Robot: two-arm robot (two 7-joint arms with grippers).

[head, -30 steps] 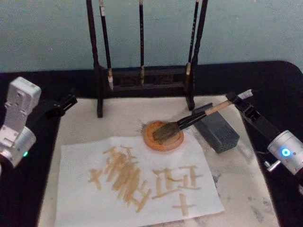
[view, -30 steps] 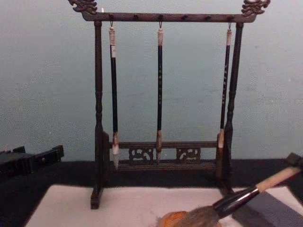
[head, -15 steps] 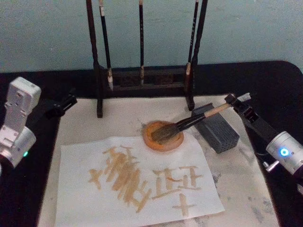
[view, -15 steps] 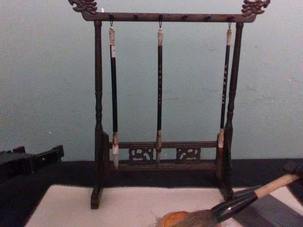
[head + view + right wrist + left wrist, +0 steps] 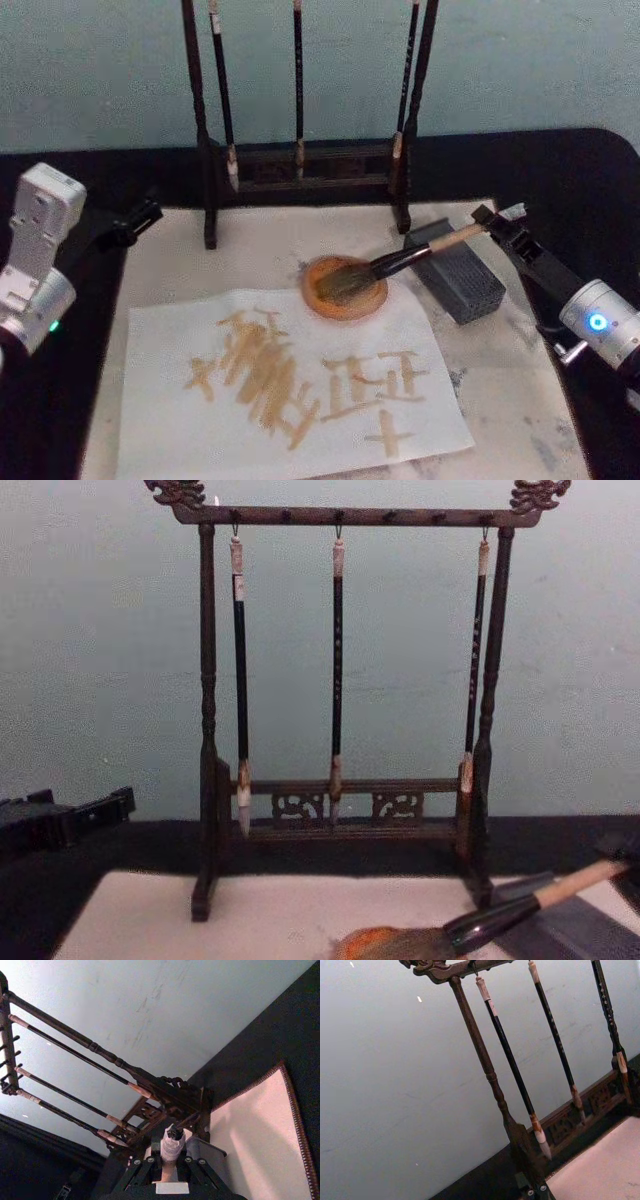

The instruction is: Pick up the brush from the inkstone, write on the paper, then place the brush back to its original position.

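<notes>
Pale mat (image 5: 260, 255) under marked paper (image 5: 290, 385), right gripper (image 5: 492, 222) fingers clamped on brush (image 5: 400, 262), bristles in orange inkstone (image 5: 345, 288); left gripper (image 5: 130, 222) fingers open.

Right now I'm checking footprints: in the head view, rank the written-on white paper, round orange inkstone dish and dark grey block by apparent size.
1. White paper sheet, largest.
2. Dark grey rectangular block.
3. Round orange inkstone dish, close to the block; unsure.

Off-white paper (image 5: 290, 390) bears tan strokes; the brush (image 5: 385, 268) has grey-brown bristles.
</notes>
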